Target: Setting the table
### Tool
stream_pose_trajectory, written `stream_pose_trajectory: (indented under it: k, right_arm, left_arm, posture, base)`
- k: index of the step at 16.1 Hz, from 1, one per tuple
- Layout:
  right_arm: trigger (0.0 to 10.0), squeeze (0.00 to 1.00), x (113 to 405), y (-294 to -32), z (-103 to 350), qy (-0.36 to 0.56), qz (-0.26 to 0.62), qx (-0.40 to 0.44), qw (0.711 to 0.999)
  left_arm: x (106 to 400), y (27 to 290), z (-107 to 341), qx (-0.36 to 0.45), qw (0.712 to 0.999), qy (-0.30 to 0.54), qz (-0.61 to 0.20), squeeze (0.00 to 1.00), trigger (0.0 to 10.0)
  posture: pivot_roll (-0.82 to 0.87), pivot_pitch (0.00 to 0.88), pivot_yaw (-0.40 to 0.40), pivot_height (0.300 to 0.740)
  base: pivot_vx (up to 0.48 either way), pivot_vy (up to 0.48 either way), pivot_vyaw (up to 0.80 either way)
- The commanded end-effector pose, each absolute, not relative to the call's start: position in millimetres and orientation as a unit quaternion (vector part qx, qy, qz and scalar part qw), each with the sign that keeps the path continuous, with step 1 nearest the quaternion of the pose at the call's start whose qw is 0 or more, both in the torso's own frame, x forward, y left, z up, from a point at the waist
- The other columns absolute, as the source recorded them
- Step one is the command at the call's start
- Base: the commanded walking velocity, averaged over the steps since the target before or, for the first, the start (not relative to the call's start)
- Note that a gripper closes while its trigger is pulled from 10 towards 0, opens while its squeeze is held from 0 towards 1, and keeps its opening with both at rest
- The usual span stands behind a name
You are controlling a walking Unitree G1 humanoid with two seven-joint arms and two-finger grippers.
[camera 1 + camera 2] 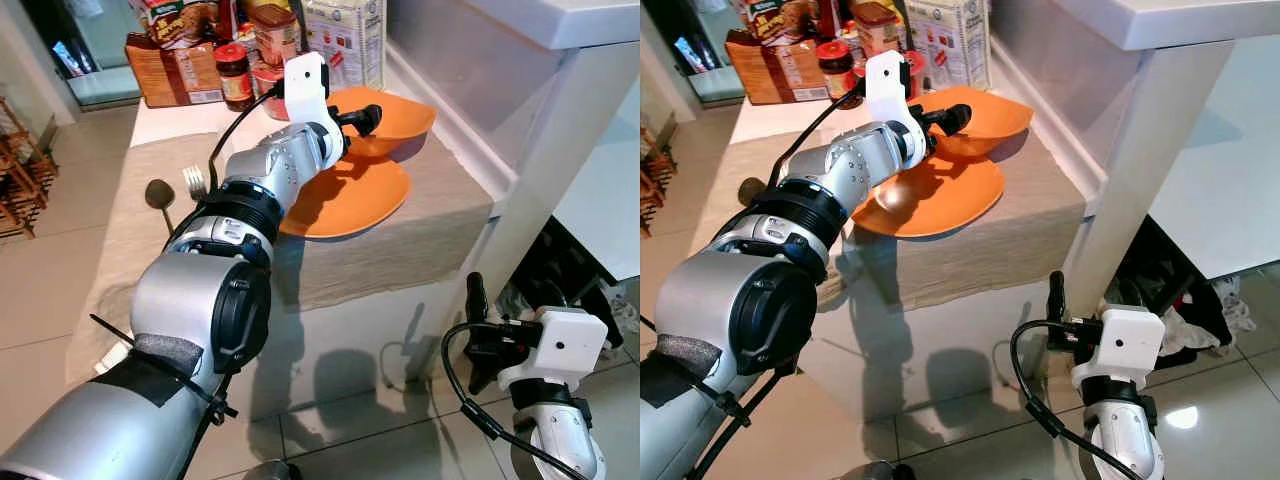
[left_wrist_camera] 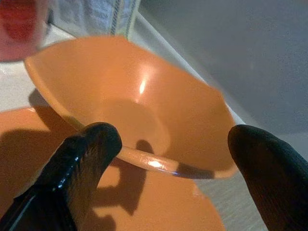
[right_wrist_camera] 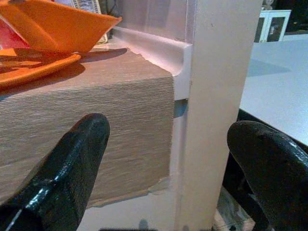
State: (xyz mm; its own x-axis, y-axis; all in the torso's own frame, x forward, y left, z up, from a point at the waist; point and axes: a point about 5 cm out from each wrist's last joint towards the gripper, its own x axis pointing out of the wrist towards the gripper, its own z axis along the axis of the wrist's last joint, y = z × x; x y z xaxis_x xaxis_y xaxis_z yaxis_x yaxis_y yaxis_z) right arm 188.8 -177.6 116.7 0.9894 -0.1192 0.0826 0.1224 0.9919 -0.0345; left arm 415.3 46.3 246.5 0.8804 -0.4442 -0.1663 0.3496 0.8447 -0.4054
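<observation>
Left end effector (image 2: pixel 168 159), fingers apart, faces the orange bowl (image 2: pixel 144 101) beside the plate (image 1: pixel 350 195); next likely closing on its rim.

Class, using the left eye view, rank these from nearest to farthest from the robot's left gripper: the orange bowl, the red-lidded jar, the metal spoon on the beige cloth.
1. Orange bowl, right at the left gripper, tilted over the orange plate.
2. Red-lidded jar, behind, among the groceries.
3. Metal spoon, far left on the beige cloth.
</observation>
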Motion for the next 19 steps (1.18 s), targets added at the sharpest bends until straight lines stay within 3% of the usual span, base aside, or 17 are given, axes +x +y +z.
stream_pose_trajectory:
  k: [1,7,12,19]
  right_arm:
    - [10.0,0.00,188.3,-176.6,123.0,-0.048,-0.062,-0.019,0.997]
    - [10.0,0.00,187.6,-175.7,120.7,-0.042,-0.062,-0.019,0.997]
    - [10.0,0.00,187.4,-174.0,119.7,-0.038,-0.060,-0.017,0.997]
    - [10.0,0.00,188.9,-173.9,118.7,-0.036,-0.058,-0.017,0.998]
  left_arm:
    - [415.1,42.2,251.3,-0.188,0.950,0.130,-0.212,0.00,10.0]
    - [412.1,41.8,232.4,-0.203,0.944,0.176,-0.193,0.00,10.0]
    - [416.4,47.3,248.8,-0.202,0.952,0.138,-0.186,0.00,10.0]
    - [415.2,48.0,240.7,-0.218,0.946,0.161,-0.179,0.00,10.0]
  posture:
    - [-0.15,0.047,0.109,0.740]
    - [-0.14,0.044,0.110,0.740]
    - [-0.13,0.048,0.104,0.740]
    - [-0.12,0.048,0.105,0.740]
  base:
    - [0.000,0.000,0.00]
    - [0.000,0.000,0.00]
    - [0.000,0.000,0.00]
    - [0.000,0.000,0.00]
